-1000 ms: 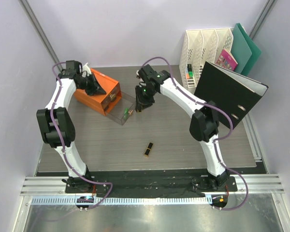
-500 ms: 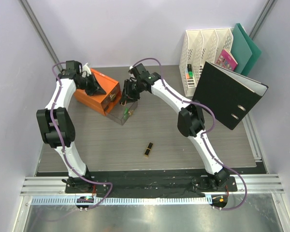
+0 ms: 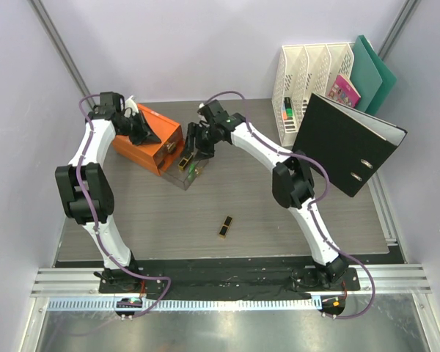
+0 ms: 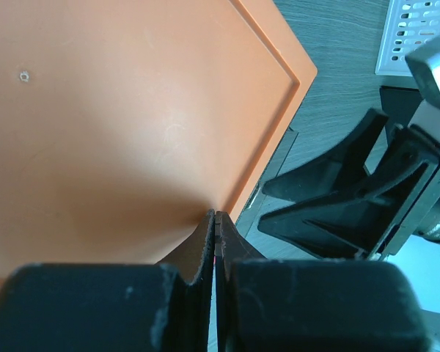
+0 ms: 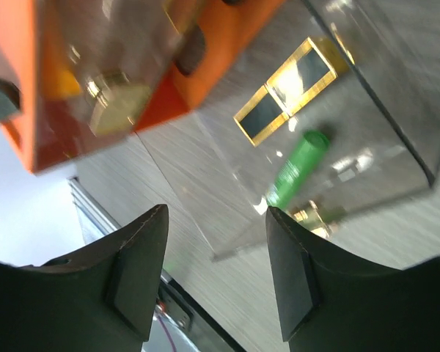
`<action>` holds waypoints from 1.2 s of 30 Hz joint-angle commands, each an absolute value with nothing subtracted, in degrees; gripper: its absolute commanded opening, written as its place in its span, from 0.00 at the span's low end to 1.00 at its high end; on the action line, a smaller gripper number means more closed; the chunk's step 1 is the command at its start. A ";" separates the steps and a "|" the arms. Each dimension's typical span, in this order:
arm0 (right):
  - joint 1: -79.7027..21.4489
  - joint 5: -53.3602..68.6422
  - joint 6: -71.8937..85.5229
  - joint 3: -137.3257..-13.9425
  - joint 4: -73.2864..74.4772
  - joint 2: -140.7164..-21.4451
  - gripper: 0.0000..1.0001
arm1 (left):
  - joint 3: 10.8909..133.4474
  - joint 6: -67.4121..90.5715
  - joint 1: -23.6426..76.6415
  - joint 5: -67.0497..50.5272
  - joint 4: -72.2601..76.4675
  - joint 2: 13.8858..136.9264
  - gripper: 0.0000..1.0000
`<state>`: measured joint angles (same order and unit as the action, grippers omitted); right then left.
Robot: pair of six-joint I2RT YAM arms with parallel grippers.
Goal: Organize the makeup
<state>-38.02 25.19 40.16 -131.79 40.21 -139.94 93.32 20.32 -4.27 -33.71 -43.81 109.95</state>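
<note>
Since a second ago the right gripper (image 5: 216, 271) has moved from the right side of the clear drawer (image 5: 227, 198) toward the orange box (image 4: 117, 110), and now it hangs directly over the drawer. The left arm has not changed its place in this time.

The right gripper is wide open and its two fingers hold nothing. In its wrist view a black-gold lipstick (image 5: 290, 88) lies flat on the drawer floor, beyond the fingertips and a little to the side of the right-hand finger. A green tube (image 5: 297, 167) lies just beside the lipstick, nearer to the gripper, and the two are not touching. Both lie at a slant and almost parallel to each other. The box front is beyond the left-hand finger (its gold knobs are blurred in this view).

A second lipstick (image 3: 226, 226) lies alone on the table (image 3: 279, 220), well apart from the right gripper, toward the arm bases and clear of the drawer.

The left gripper (image 4: 215, 220) is fully closed, the two fingers pressed together with no gap. Its tips are at the edge of the orange top of the box, and I see nothing between them. I cannot tell whether they touch the box. From this wrist camera the open right gripper is visible just beyond that edge, over the drawer. None of the makeup is near the left gripper.
</note>
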 commanded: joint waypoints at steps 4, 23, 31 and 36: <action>-38.32 23.47 25.33 -120.79 47.89 -123.94 0.62 | 85.34 14.76 -3.16 -19.51 -60.91 117.07 0.00; -51.49 5.20 7.65 -88.94 61.78 -108.18 0.92 | 85.43 14.59 -3.16 -20.48 -60.21 119.27 0.00; -58.53 -2.17 6.86 -91.49 61.35 -113.73 1.00 | 84.46 14.50 -3.08 -20.21 -59.94 118.83 0.00; -59.85 -8.69 6.77 -91.05 60.56 -116.27 1.00 | 84.38 14.41 -3.16 -20.13 -60.03 118.65 0.00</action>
